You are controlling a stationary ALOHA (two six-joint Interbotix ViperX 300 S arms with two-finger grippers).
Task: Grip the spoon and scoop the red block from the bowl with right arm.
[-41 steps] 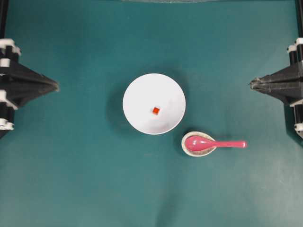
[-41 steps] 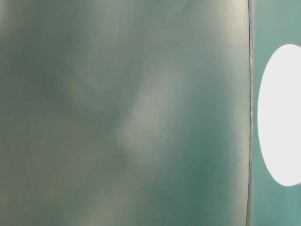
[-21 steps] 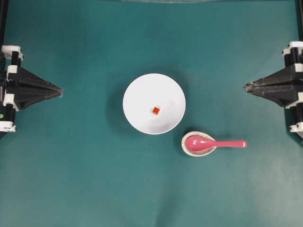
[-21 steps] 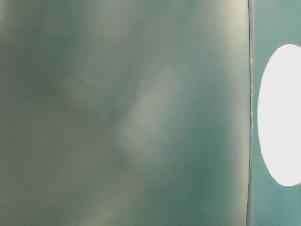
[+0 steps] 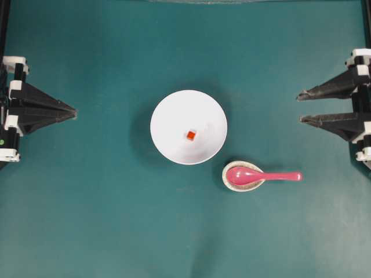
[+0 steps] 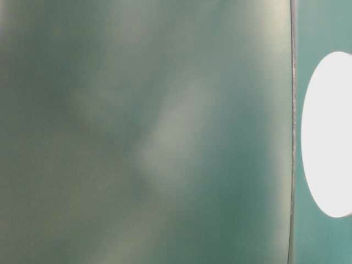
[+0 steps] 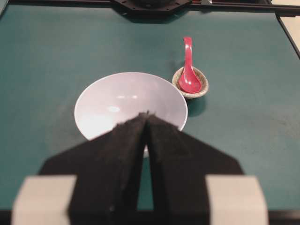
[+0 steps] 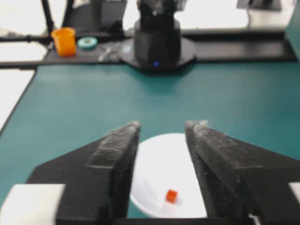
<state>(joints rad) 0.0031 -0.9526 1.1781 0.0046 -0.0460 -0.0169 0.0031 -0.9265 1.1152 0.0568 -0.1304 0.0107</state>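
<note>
The white bowl (image 5: 188, 127) sits mid-table with the tiny red block (image 5: 191, 135) inside it. The pink spoon (image 5: 264, 175) lies to the bowl's lower right, scoop in a small speckled oval dish (image 5: 242, 176), handle pointing right. My right gripper (image 5: 300, 108) is open and empty at the right edge, above the spoon handle's end. My left gripper (image 5: 74, 110) is shut and empty at the left edge. The right wrist view shows the bowl (image 8: 159, 159) and the block (image 8: 171, 196) between the open fingers. The left wrist view shows the bowl (image 7: 122, 101) and the spoon (image 7: 189, 70).
The teal mat (image 5: 116, 220) covers the table. The table-level view is a blur with the bowl's white edge (image 6: 329, 135) at the right. An orange cup (image 8: 63, 41) and a tape roll (image 8: 87, 42) sit beyond the far table edge by the other arm's base (image 8: 157, 40).
My right gripper has opened; its fingers were together half a second ago and now stand apart. The left gripper has come down and closed a little; the bowl, the block and the spoon have not moved since then.
</note>
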